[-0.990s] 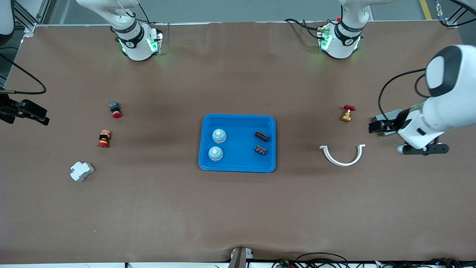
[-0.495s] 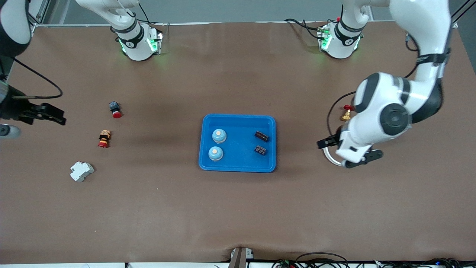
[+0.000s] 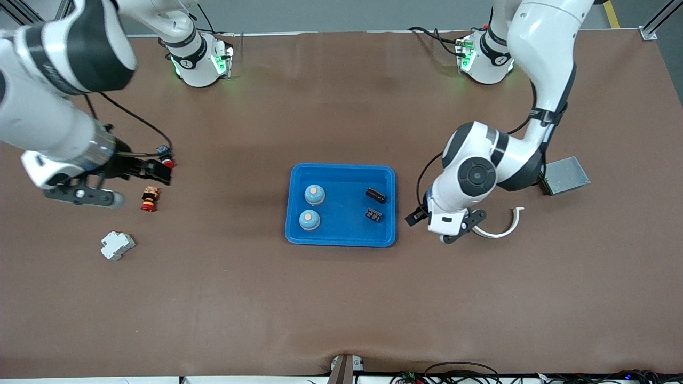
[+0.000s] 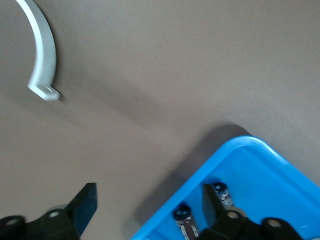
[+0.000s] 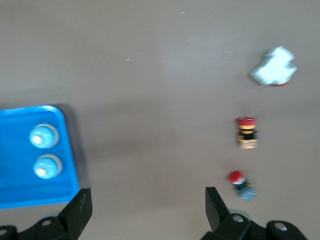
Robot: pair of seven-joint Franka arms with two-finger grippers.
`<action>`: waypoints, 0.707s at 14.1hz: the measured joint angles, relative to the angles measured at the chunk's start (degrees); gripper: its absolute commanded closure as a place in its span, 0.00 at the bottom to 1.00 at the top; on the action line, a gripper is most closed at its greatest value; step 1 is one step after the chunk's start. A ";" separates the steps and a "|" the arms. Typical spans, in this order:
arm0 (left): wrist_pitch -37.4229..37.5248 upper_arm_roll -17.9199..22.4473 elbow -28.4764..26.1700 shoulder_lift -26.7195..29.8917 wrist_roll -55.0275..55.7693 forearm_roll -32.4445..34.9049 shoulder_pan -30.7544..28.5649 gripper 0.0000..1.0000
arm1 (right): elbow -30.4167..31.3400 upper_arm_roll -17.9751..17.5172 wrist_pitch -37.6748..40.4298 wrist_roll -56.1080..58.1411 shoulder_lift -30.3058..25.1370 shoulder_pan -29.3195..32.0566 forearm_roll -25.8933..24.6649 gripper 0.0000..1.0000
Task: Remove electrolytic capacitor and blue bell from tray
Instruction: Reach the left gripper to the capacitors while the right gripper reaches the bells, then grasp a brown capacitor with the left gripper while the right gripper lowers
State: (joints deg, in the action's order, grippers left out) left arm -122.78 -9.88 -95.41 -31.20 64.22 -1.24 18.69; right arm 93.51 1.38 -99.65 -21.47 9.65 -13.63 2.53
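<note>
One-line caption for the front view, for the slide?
Both arms converge on the blue tray holding two bells and two capacitors; open left gripper beside it, open right gripper farther off.

Brown table with blue tray, white clip, 3 switches.

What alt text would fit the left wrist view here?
The open left tool hangs over bare brown table beside the corner of a blue tray, holding nothing. Two dark capacitors lie in the tray by that corner, and one end of a white curved bracket rests on the table farther off.
</note>
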 measured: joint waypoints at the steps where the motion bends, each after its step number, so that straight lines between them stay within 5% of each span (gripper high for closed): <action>1: -1.00 -0.01 0.02 -0.56 2.86 0.00 0.93 0.28 | 2.22 -0.01 -3.15 -2.32 0.27 -1.53 0.39 0.00; 5: -3.77 -0.05 0.07 -2.78 15.83 -0.01 5.52 0.29 | 9.91 -0.06 -14.96 -11.63 1.29 -8.72 0.70 0.00; 10: -4.17 -0.06 0.19 -4.42 25.64 -0.01 8.06 0.36 | 12.15 -0.04 -23.13 -16.50 6.05 -13.73 0.92 0.00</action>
State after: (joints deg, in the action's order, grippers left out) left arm -126.95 -9.94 -95.22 -35.62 89.86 -1.25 26.75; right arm 105.66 1.34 -122.79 -37.98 15.70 -27.36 3.46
